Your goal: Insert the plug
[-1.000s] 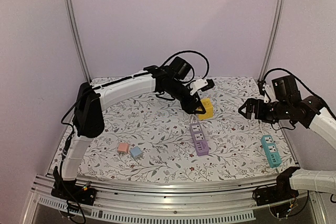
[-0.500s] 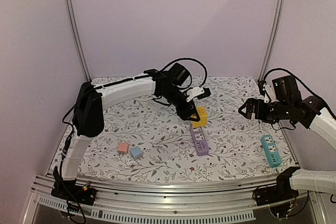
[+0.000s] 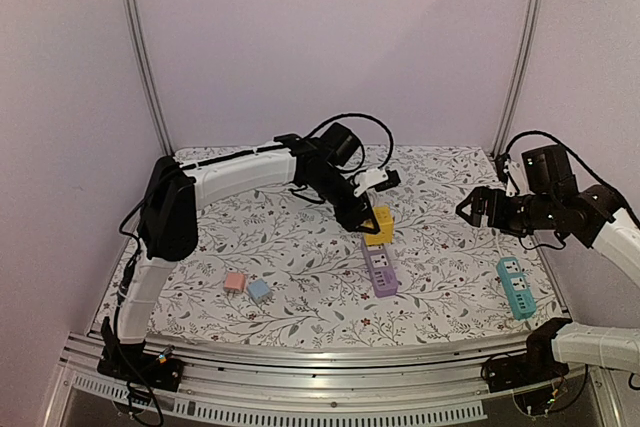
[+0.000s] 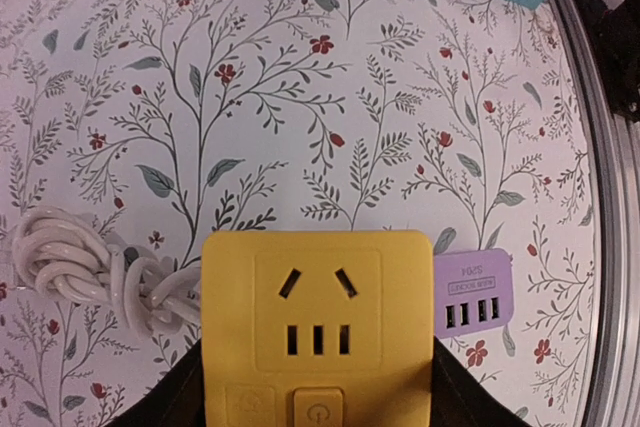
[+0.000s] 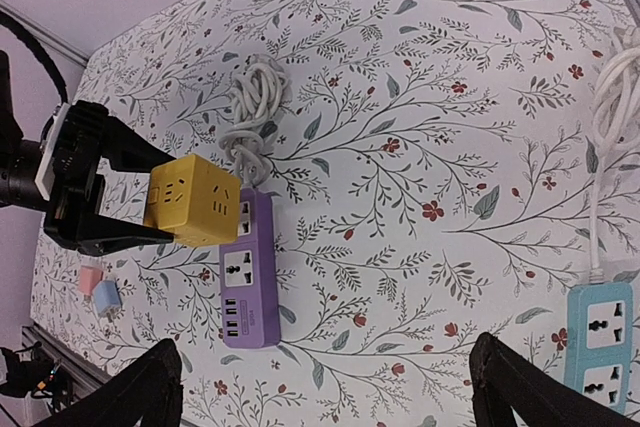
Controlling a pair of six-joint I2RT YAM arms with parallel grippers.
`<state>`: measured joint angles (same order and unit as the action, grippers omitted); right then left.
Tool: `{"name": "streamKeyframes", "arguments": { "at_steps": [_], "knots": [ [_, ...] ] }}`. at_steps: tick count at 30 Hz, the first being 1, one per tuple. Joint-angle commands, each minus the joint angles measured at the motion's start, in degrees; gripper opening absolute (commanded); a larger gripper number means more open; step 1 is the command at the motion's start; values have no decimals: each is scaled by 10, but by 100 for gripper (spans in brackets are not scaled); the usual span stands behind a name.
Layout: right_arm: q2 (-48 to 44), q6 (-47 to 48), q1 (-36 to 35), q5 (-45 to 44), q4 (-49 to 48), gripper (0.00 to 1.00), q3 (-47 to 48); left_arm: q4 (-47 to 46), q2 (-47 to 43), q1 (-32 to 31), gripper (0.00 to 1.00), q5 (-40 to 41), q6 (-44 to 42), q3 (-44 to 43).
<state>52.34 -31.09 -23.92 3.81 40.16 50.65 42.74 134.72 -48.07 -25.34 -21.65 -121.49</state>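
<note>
My left gripper (image 3: 368, 221) is shut on the plug, a yellow cube (image 3: 380, 226) with socket holes on its faces. In the left wrist view the yellow cube (image 4: 318, 322) fills the lower middle, with a black finger on each side. It hangs over the far end of the purple power strip (image 3: 380, 269), whose end shows beside it (image 4: 472, 293). The right wrist view shows the cube (image 5: 190, 202) at the strip's (image 5: 248, 282) upper socket end; whether they touch I cannot tell. My right gripper (image 3: 470, 209) hovers open at the right, holding nothing.
A teal power strip (image 3: 515, 287) lies near the right edge. A small pink adapter (image 3: 234, 281) and a blue one (image 3: 259, 290) sit at the front left. The purple strip's coiled white cord (image 5: 252, 107) lies behind it. Metal frame posts stand at the back corners.
My left gripper has carried the yellow cube toward me and slightly left, down over the purple strip's far end. The right arm has barely moved.
</note>
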Motion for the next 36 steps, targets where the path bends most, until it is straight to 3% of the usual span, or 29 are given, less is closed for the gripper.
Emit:
{"name": "streamKeyframes", "arguments": {
  "at_steps": [1, 36],
  "knots": [
    [-9, -5, 2, 2, 13, 99, -7, -11, 8, 7, 0, -9, -5, 5],
    [-5, -1, 2, 9, 9, 99, -11, -34, 33, 9, 0, -4, -2, 6]
  ]
}}
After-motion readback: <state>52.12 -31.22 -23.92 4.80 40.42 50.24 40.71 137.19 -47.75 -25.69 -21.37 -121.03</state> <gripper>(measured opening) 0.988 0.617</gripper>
